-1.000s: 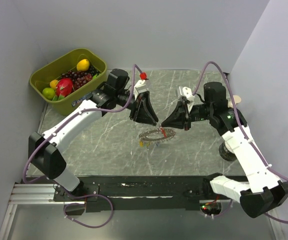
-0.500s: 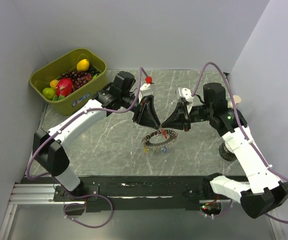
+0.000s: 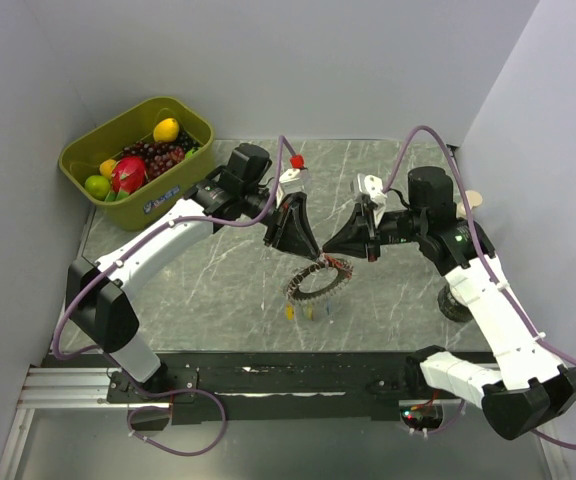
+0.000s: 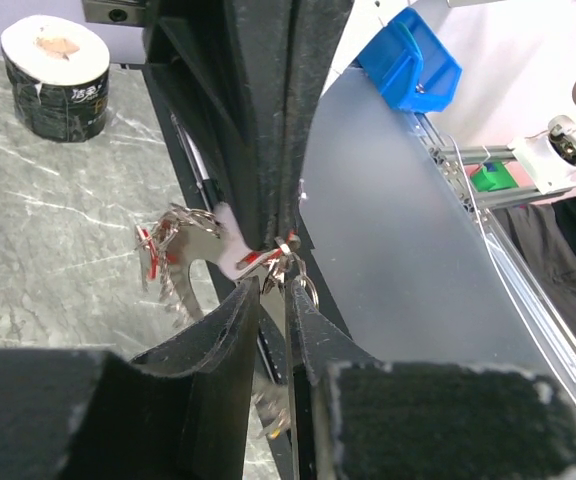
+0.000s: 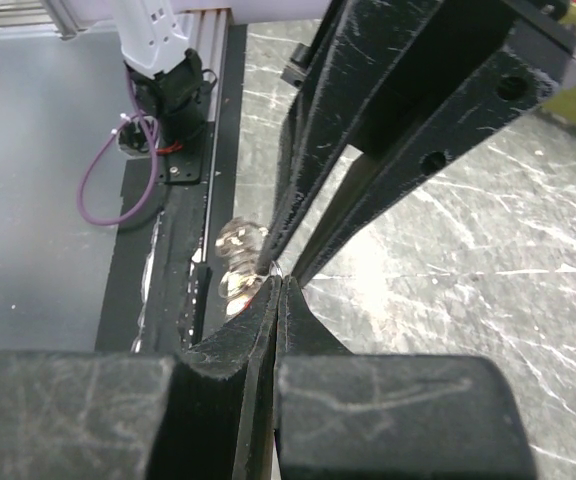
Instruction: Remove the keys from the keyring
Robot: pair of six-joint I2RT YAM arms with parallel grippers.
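Top external view: the green bin (image 3: 108, 126) at the far left of the surface (image 3: 218, 290) holds a lemon (image 3: 166, 129), grapes (image 3: 158, 155) and other fruit. Near the middle, the left fingers (image 3: 295, 230) and right fingers (image 3: 349, 238) both clamp the keyring (image 3: 320, 280), its keys (image 3: 308, 312) dangling below.

Silvery beaded keyring (image 3: 318, 281), loop tilted, all of it raised above the table (image 3: 208, 290), tiny yellow and blue keys (image 3: 306, 312) dangling beneath

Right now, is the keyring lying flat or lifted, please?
Lifted wholly off the table: the keyring tilts up toward the left gripper and right gripper, keys dangling below. Table contact: none.
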